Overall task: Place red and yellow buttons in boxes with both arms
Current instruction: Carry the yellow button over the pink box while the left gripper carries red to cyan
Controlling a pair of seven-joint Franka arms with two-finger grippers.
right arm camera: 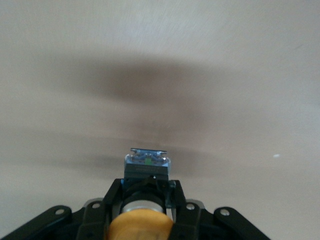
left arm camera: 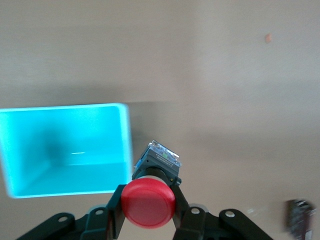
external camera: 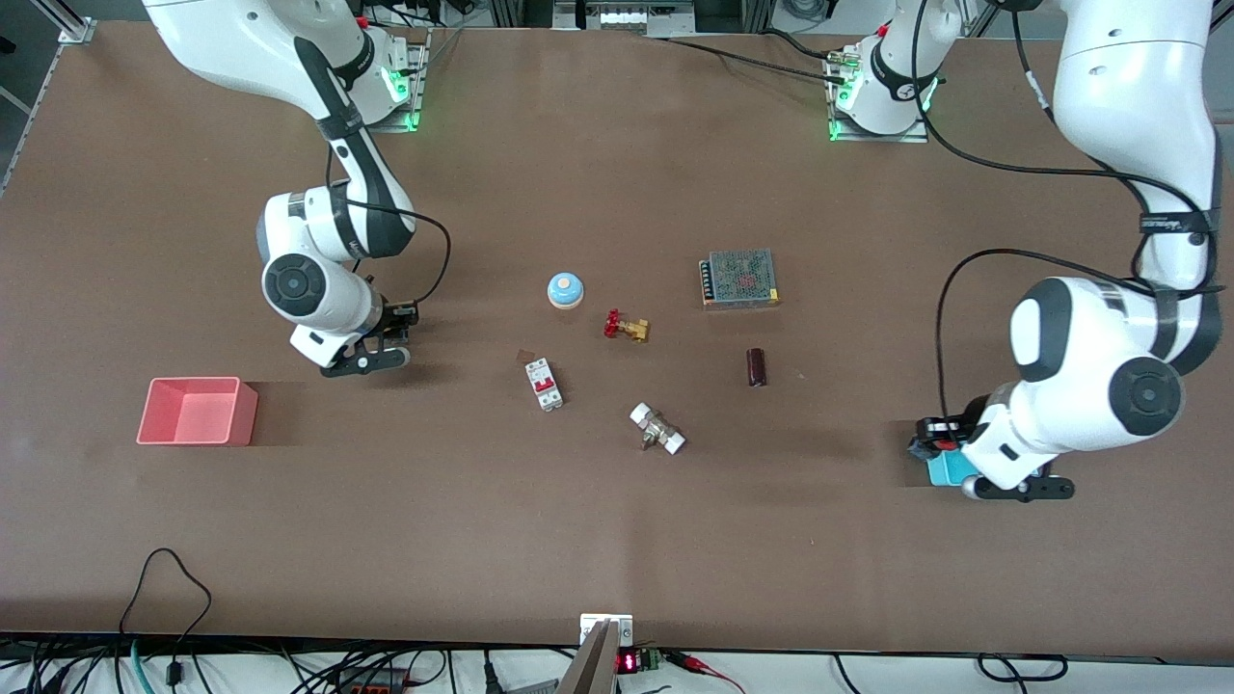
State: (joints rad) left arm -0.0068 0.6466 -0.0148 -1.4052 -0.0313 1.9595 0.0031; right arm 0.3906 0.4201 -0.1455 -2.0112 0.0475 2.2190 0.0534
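My left gripper (external camera: 933, 445) is shut on the red button (left arm camera: 148, 203) and holds it in the air at the rim of the cyan box (left arm camera: 65, 150), at the left arm's end of the table. In the front view the arm hides most of the cyan box (external camera: 948, 468). In the left wrist view the left gripper (left arm camera: 148, 195) clamps the button's black base. My right gripper (right arm camera: 146, 187) is shut on the yellow button (right arm camera: 140, 225) over bare table. In the front view the right gripper (external camera: 393, 326) is up in the air, apart from the pink-red box (external camera: 198, 412), which is empty.
Mid-table lie a blue-domed bell (external camera: 565, 290), a brass valve with a red handwheel (external camera: 627, 327), a white and red breaker (external camera: 544, 384), a white-ended fitting (external camera: 657, 429), a dark cylinder (external camera: 757, 367) and a meshed power supply (external camera: 739, 278).
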